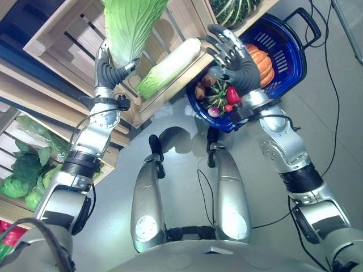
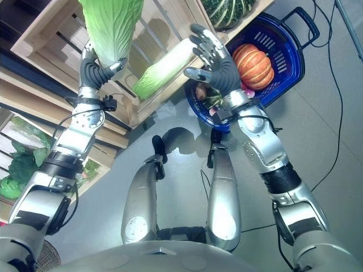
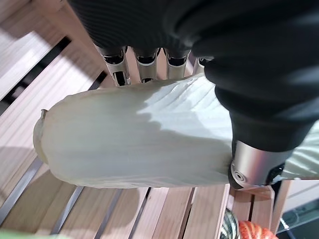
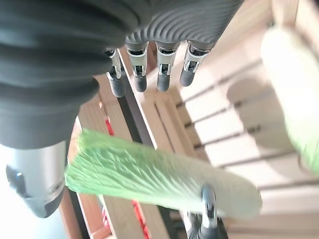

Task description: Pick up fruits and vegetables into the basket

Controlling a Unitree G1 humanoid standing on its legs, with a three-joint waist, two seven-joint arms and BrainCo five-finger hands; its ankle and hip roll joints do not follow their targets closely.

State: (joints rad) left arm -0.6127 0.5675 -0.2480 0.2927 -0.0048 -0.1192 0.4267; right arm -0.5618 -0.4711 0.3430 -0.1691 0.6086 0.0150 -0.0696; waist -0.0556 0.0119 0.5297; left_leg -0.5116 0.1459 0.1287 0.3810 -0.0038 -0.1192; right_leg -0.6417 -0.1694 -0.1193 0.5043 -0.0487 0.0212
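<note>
My left hand [image 1: 110, 71] is raised in front of the wooden crate [image 1: 62, 34], shut on the pale base of a large green napa cabbage [image 1: 133, 25]. In the left wrist view, fingers and thumb [image 3: 254, 167] wrap round the cabbage [image 3: 139, 139]. A second napa cabbage [image 1: 170, 67] lies in the crate beside it. My right hand [image 1: 238, 56] hovers open with spread fingers [image 4: 164, 64] above the blue basket [image 1: 286, 56], holding nothing. The basket holds an orange pumpkin [image 1: 261, 62], a red pepper [image 1: 232, 95] and radishes [image 1: 215, 107].
A dark green striped squash [image 1: 235, 11] sits on the shelf above the basket. Leafy greens [image 1: 28, 170] fill a lower crate at the left. The basket's black handle [image 1: 303, 20] sticks out over grey floor [image 1: 334, 102] at the right.
</note>
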